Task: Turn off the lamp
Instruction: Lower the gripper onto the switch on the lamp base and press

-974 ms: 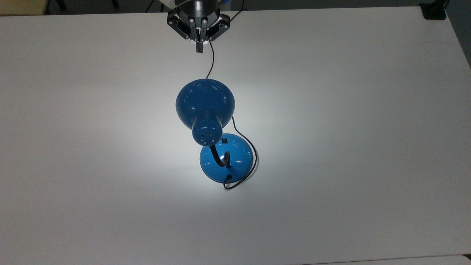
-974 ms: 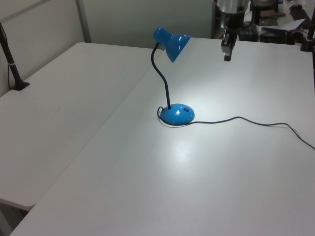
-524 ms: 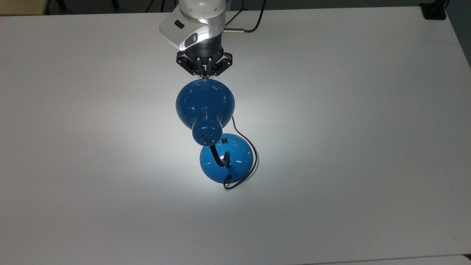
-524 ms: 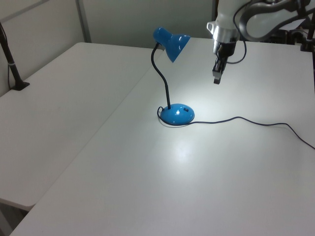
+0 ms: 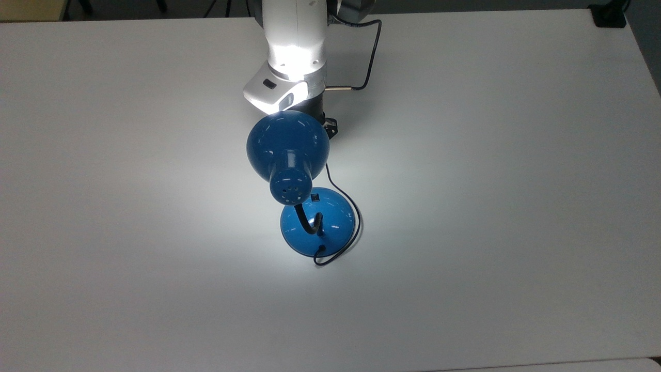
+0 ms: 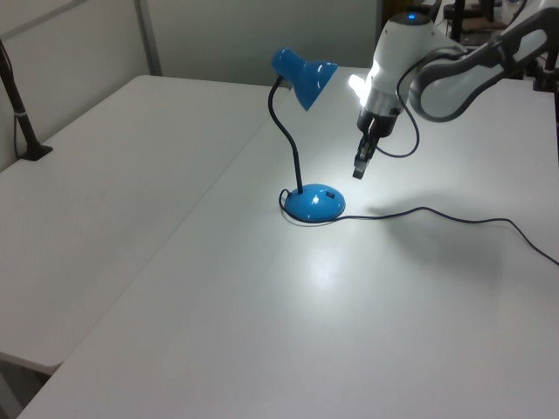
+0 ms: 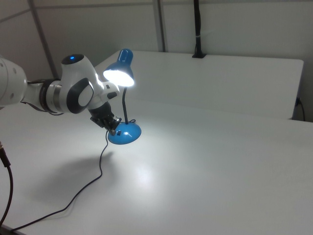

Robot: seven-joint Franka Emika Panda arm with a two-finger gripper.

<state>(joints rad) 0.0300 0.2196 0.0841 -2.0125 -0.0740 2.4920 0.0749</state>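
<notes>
- The lamp [image 5: 302, 191] stood mid-frame in the top view on the white table [image 5: 490, 206], lit, throwing a bright patch around its base.
- My gripper [image 6: 359, 167] hung in the left view just right of the lamp's base, above the table, fingers pressed together.
- The cord [image 6: 437, 214] trailed off toward the left view's right edge.
</notes>
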